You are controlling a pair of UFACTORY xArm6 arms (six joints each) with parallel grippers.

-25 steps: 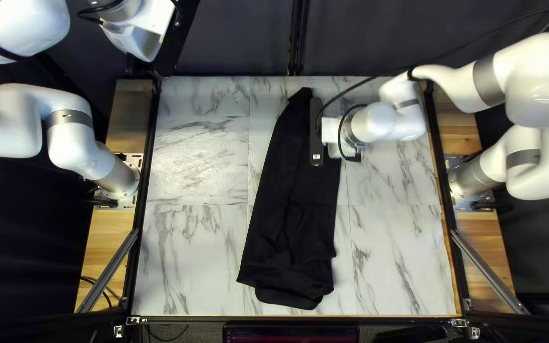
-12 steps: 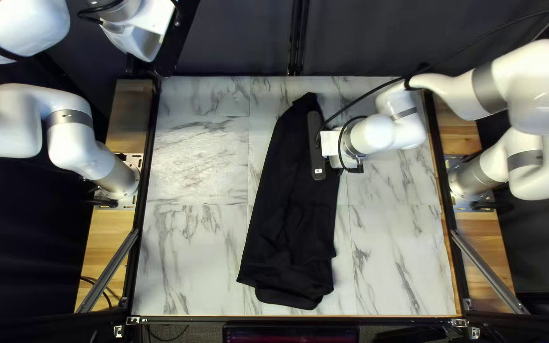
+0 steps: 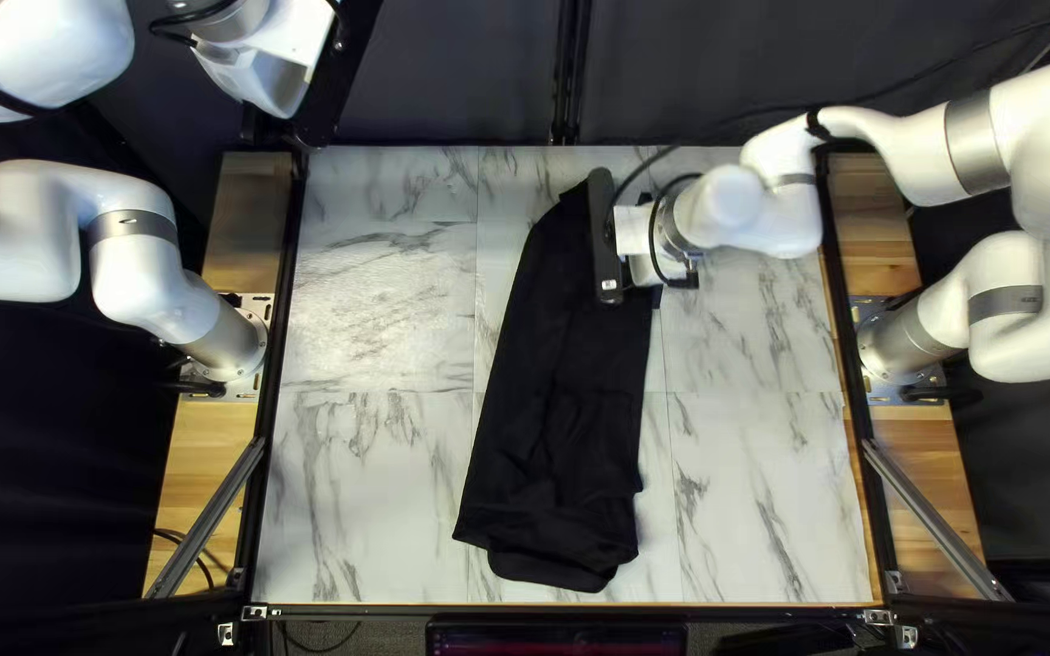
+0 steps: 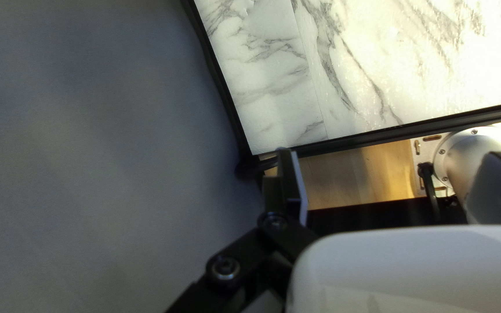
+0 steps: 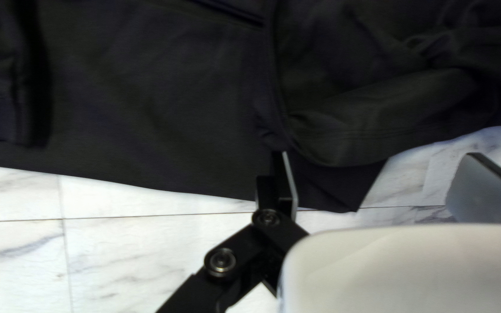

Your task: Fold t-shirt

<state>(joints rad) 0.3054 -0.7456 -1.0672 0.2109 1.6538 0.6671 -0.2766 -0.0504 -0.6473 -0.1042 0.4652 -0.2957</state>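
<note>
The long black cloth t-shirt [image 3: 559, 419] lies lengthwise down the middle of the marble-patterned worktop [image 3: 367, 498], its sides seemingly folded in to make a narrow strip; the right gripper [image 5: 378, 156] is over its far end, fingers spread around a loose corner, probably to pinch it; the left gripper [image 4: 391, 152], also spread, hangs beyond the worktop, presumably keeping clear.

There are two arms [image 3: 780, 182], two grippers [image 3: 607, 237], one garment [image 3: 555, 401] and one table [image 3: 367, 486].
</note>
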